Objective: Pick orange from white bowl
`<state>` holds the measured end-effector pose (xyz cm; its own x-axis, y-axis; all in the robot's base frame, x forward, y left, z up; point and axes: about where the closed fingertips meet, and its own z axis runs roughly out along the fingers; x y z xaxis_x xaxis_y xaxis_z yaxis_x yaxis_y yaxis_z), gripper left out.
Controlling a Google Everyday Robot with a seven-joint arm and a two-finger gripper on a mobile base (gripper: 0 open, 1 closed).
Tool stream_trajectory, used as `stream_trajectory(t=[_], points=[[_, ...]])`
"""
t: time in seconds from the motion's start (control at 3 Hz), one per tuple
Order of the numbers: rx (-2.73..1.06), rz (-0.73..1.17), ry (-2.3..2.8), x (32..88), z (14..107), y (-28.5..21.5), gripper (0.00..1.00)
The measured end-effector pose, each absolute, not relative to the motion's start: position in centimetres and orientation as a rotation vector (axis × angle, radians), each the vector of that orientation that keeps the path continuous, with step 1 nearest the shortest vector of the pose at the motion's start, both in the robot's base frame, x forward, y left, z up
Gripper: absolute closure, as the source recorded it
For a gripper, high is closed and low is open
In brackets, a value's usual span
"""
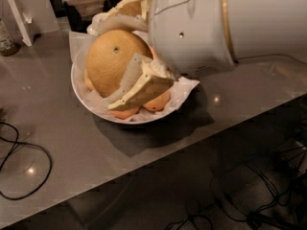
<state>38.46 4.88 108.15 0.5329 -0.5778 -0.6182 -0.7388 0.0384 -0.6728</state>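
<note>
My gripper (125, 51) is shut on a large yellow-orange orange (111, 61) with a dark stem dot and holds it up toward the camera, above the white bowl (81, 94). One cream finger (141, 87) crosses the fruit's front, the other runs over its top. The bowl is lined with crinkled white paper and sits on the grey table. Parts of other oranges (156, 102) show in the bowl under the finger; the rest are hidden behind the held fruit and my arm.
My big white arm housing (225, 25) fills the upper right. A black cable (24, 166) loops on the table at the left. A white stand (19, 18) and a bottle (5, 40) are at the far left back. The table's front edge runs diagonally at lower right.
</note>
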Motion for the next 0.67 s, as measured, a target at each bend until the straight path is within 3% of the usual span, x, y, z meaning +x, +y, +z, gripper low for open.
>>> stream_trajectory(t=[0.67], points=[[-1.637,0.211,1.157,36.97,108.02,5.67,1.0]])
